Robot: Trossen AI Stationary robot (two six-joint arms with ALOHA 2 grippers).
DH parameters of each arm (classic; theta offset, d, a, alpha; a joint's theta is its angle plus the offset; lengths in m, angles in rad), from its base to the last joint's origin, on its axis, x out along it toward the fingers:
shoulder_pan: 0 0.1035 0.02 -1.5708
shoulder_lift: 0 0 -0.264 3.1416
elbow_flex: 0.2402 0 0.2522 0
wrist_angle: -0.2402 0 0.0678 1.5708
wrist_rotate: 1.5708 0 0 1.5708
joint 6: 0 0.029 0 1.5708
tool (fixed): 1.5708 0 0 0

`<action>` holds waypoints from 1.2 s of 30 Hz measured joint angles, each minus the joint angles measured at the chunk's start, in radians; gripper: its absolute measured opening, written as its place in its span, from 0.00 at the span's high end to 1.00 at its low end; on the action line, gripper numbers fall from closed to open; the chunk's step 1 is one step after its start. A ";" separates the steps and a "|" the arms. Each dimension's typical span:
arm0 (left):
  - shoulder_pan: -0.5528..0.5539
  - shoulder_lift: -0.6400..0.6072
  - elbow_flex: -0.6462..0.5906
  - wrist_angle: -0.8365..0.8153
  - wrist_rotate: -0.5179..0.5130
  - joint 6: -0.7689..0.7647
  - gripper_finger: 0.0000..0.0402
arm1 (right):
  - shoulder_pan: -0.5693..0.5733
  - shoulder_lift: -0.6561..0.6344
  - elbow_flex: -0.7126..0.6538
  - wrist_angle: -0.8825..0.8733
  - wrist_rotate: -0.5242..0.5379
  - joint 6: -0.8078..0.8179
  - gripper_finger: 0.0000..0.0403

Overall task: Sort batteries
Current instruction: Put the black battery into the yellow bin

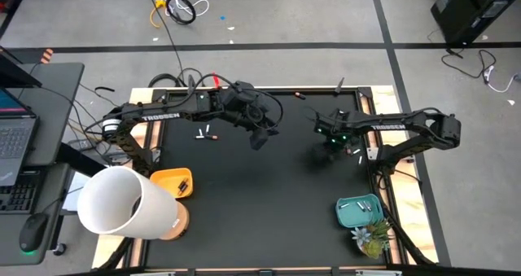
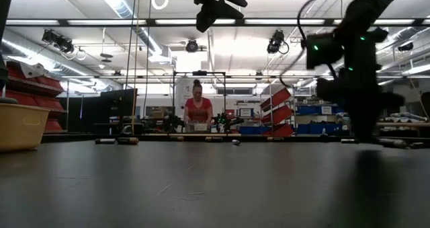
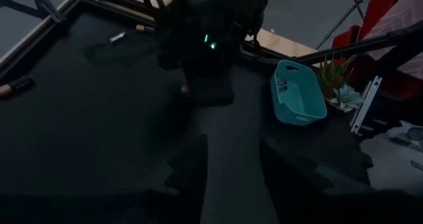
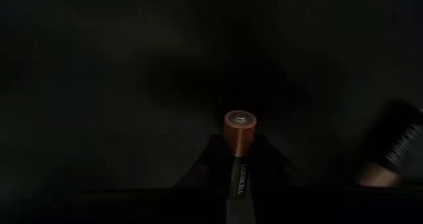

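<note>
A dark battery (image 4: 238,141) with a copper end sits between the fingers of my right gripper (image 1: 332,144), which points down at the right side of the black mat (image 1: 260,194). Another dark battery (image 4: 396,151) lies on the mat beside it. A few loose batteries (image 1: 204,133) lie at the far left, and white ones (image 1: 358,152) lie next to my right arm. My left gripper (image 1: 260,134) hangs open high over the mat's far middle, holding nothing; its fingers (image 3: 192,164) look toward the right gripper (image 3: 206,78). My right gripper pinches the dark battery's body (image 4: 239,168) between its two fingers (image 4: 271,168), coming from above and pointing down. The battery lies along the fingers, and its copper end (image 4: 238,126) sticks out past their tips. Whether it is clear of the mat I cannot tell.
A teal bin (image 1: 360,212) holding a few light batteries stands at the near right, with a small plant (image 1: 370,239) beside it. A yellow bin (image 1: 173,182) and a big white cylinder (image 1: 122,201) stand at the near left. A person (image 2: 197,110) is far back in the room.
</note>
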 joint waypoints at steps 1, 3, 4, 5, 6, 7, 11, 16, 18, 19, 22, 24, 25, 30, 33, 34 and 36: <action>0.000 0.000 0.000 -0.003 0.000 -0.006 0.62 | 0.002 -0.007 0.014 0.034 0.001 0.011 0.94; 0.002 0.000 0.000 -0.013 -0.004 -0.029 0.62 | 0.007 -0.020 0.032 0.052 0.001 0.016 0.94; 0.004 0.000 0.000 -0.021 -0.004 -0.041 0.62 | 0.010 -0.022 0.041 0.065 0.000 0.019 0.94; 0.007 0.000 0.000 -0.026 -0.004 -0.058 0.62 | 0.013 -0.028 0.053 0.091 0.001 0.020 0.94; 0.009 0.000 0.000 -0.026 -0.005 -0.077 0.62 | 0.015 -0.038 0.068 0.119 0.000 0.022 0.94; 0.012 0.000 0.000 -0.025 -0.010 -0.086 0.62 | 0.016 -0.051 0.082 0.143 0.000 0.024 0.94; 0.014 0.000 0.000 -0.014 -0.068 -0.107 0.62 | 0.022 -0.098 0.134 0.238 0.007 0.030 0.94; 0.014 0.001 -0.011 0.058 -0.087 -0.112 0.62 | 0.054 -0.194 0.195 0.455 0.088 0.039 0.94; 0.014 0.002 -0.013 0.083 -0.086 -0.125 0.62 | 0.078 -0.231 0.205 0.569 0.140 0.018 0.94; 0.014 0.002 -0.013 0.104 -0.082 -0.131 0.62 | 0.089 -0.249 0.208 0.621 0.162 0.015 0.94; 0.014 0.002 -0.013 0.172 -0.039 -0.155 0.62 | 0.124 -0.280 0.209 0.746 0.210 -0.033 0.94; 0.014 0.002 -0.013 0.218 -0.024 -0.162 0.62 | 0.139 -0.289 0.208 0.796 0.237 -0.050 0.94; 0.014 0.002 -0.013 0.239 -0.023 -0.162 0.62 | 0.145 -0.291 0.208 0.820 0.242 -0.054 0.94; 0.013 0.002 -0.013 0.307 -0.034 -0.164 0.62 | 0.173 -0.289 0.208 0.901 0.242 -0.065 0.94; 0.013 0.002 -0.013 0.277 -0.050 -0.163 0.62 | 0.195 -0.298 0.208 0.930 0.243 -0.078 0.94; 0.013 0.002 -0.013 0.270 -0.057 -0.163 0.62 | 0.201 -0.303 0.208 0.933 0.246 -0.084 0.94; 0.013 0.002 -0.013 0.265 -0.073 -0.164 0.62 | 0.208 -0.308 0.208 0.932 0.249 -0.089 0.94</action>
